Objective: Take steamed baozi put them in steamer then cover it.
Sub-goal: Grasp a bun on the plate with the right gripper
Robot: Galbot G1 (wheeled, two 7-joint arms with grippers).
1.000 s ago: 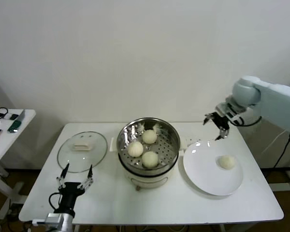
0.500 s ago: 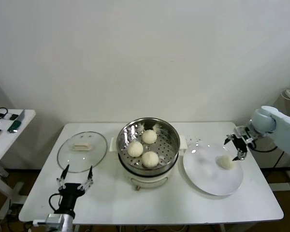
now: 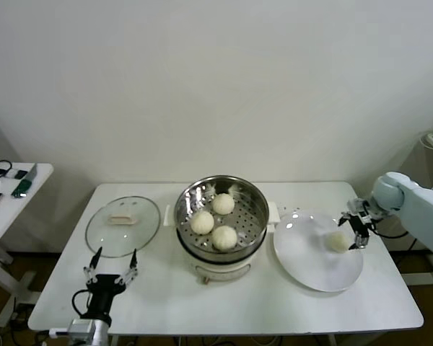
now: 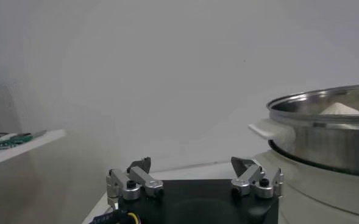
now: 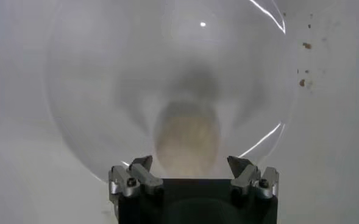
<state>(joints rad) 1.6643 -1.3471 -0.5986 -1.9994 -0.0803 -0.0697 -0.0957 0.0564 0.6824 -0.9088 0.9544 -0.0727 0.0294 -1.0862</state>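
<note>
Steel steamer (image 3: 221,216): mid-bench on its white base, uncovered, three steamed baozi (image 3: 213,220) already on the perforated tray.
Last bun (image 3: 338,241): alone on the white plate (image 3: 310,270), toward the plate's right side, well right of the steamer.
Right tool (image 3: 354,231): at the plate's right edge, jaws spread wide, nothing held. Fingertips sit on either side of the bun's right flank, at bun height; can't confirm contact from the head view.
Key relation: bun lies straight ahead of the right tool, toward the steamer. Right wrist view puts it (image 5: 187,141) centred in the gap between the two fingers (image 5: 135,175), just beyond the tips. Bun is round, so no long axis to align to; approach angle isn't critical.
Nearer arm: right, by far.
Left tool (image 3: 111,267): parked low at the bench's front left, jaws wide, empty, just in front of the cover. In its own wrist view (image 4: 194,182) it faces the blank room wall, the steamer only at the right edge.
Cover (image 3: 123,225): glass lid flat on the bench, left of the steamer, white handle up.
Judgement: pick of the fourth bun is under way. Next move likely needs a short push forward to get the bun between the pads, then a soft close; soft dough, squeeze too hard and it dents.
</note>
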